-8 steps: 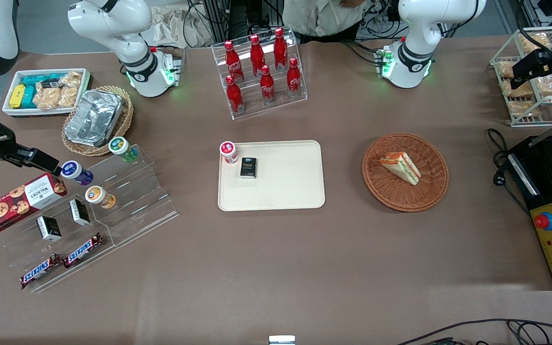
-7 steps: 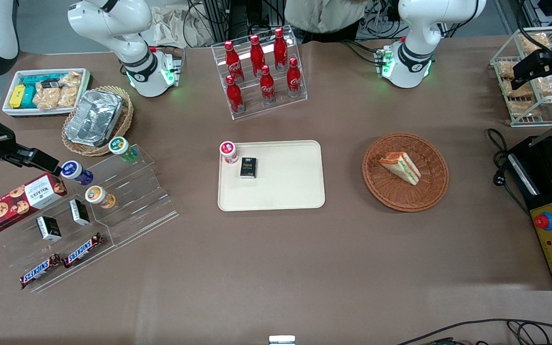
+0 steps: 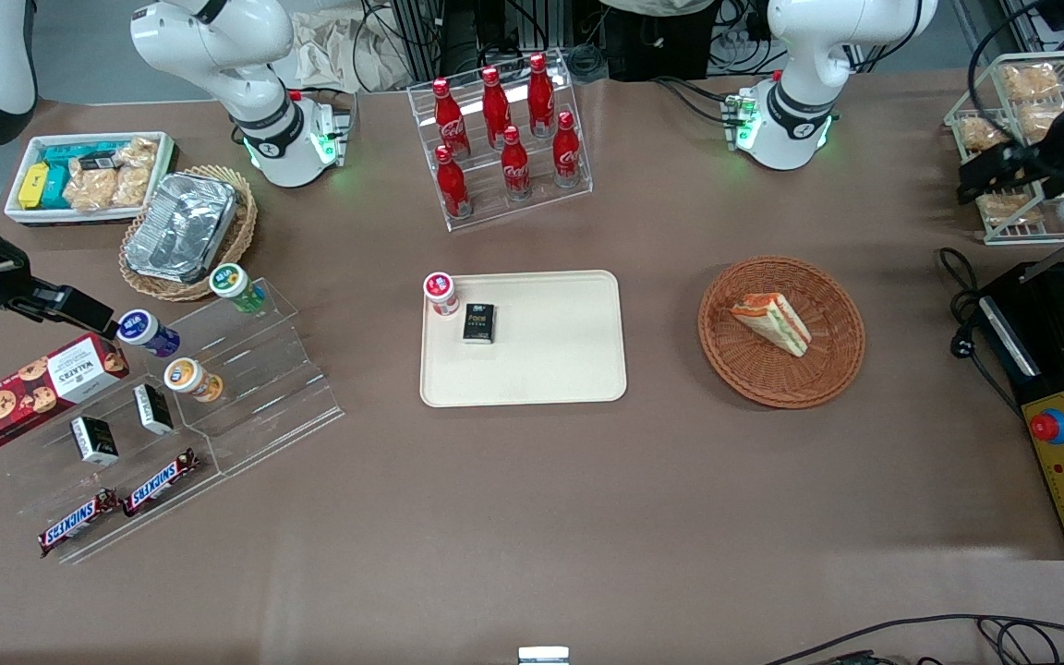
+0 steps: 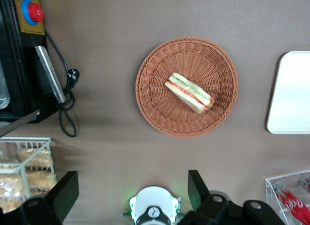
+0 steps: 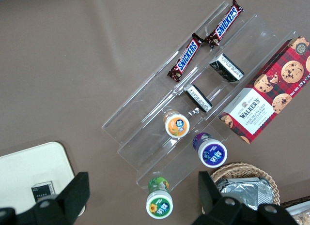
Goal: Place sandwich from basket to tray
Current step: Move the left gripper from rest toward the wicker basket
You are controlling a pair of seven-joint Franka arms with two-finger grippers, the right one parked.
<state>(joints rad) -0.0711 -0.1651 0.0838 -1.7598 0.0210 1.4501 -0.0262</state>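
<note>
Since half a second ago my gripper has shifted toward the basket, high above the table, fingers spread, holding nothing. Nothing is done yet. I see the smooth cream tray, then the round woven basket, with the layered triangular sandwich lying in it.

Reddish-brown woven wicker basket, uniform weave. White-bread triangular sandwich, orange-red and green filling stripes. Cream-beige plastic tray, plain. Brown table. Black gripper above the table's working-arm end.
</note>
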